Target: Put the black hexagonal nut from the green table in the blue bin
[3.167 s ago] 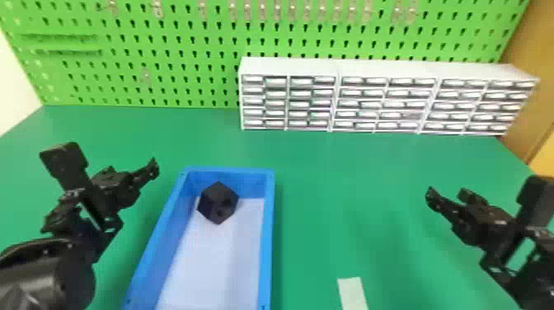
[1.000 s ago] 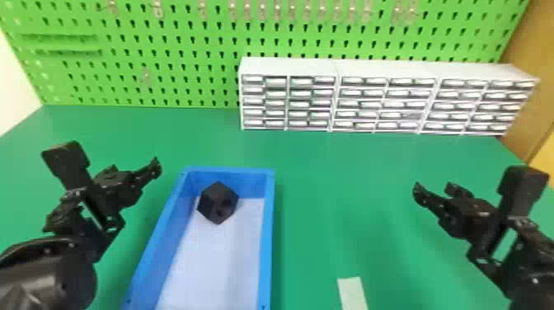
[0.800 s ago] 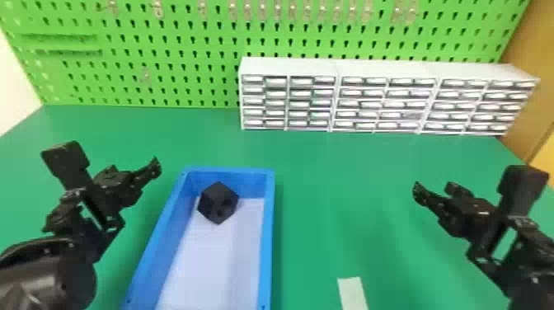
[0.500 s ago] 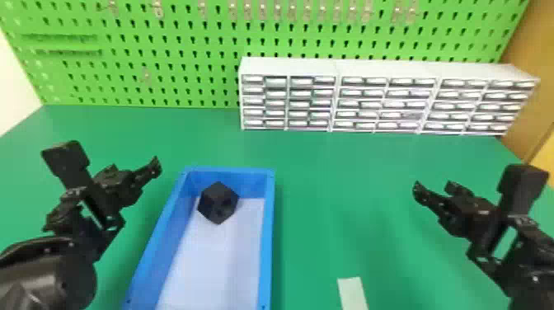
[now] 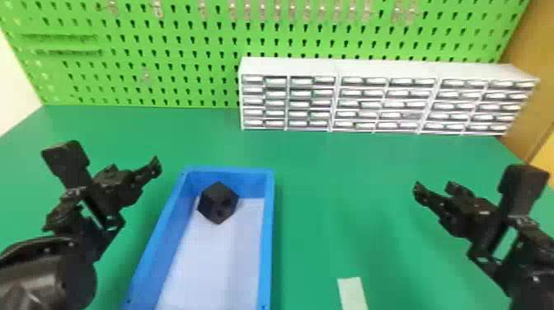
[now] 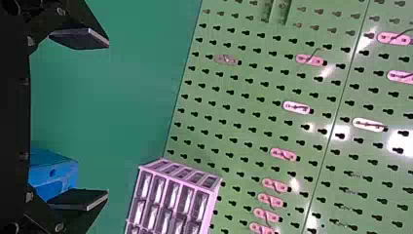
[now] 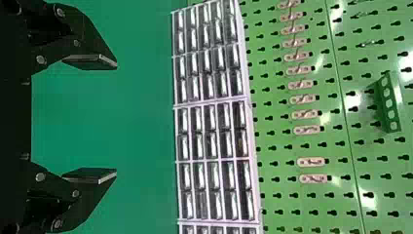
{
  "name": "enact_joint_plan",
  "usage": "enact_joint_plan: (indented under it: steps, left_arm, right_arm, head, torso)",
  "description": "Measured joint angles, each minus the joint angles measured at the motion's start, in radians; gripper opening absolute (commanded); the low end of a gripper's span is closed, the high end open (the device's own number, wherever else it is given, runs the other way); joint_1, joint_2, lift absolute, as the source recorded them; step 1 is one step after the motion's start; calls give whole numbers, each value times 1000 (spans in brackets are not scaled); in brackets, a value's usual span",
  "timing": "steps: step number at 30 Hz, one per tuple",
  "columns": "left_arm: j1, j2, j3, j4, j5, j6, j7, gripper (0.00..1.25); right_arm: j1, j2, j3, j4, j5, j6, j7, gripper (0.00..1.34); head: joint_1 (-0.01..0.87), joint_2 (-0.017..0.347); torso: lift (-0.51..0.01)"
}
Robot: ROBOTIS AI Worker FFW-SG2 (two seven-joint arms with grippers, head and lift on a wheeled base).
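In the head view, the black hexagonal nut (image 5: 218, 203) lies inside the blue bin (image 5: 268, 231), on its pale floor near the far end. Left of the bin, my left gripper (image 5: 136, 171) hangs over the green table (image 5: 338, 173), apart from the bin and the nut. The left wrist view shows this gripper (image 6: 104, 119) open with nothing between its fingers, and a corner of the blue bin (image 6: 53, 170) beyond. Well to the right of the bin is my right gripper (image 5: 437, 191); in the right wrist view the same gripper (image 7: 116, 119) stands open and holds nothing.
White drawer cabinets (image 5: 371, 99) line the back of the table, in front of a green pegboard (image 5: 165, 53) with small hooks. A pale strip (image 5: 352, 293) lies near the front edge, right of the bin. A brown panel (image 5: 531, 103) stands at the far right.
Compared with the oldest frame, my right arm is shifted somewhat left, toward the middle of the table; it has since stayed nearly still. My left arm has barely moved. Nut and bin keep their places.
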Motion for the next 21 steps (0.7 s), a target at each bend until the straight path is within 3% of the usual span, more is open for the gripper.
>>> enact_joint_plan:
  steps: [21]
  left_arm:
    - [0,0,1,0,0,0,0,1062]
  right_arm:
    - [-1,-2,1,0,-2,0,1,858]
  head:
    - [666,32]
  torso:
    - [-100]
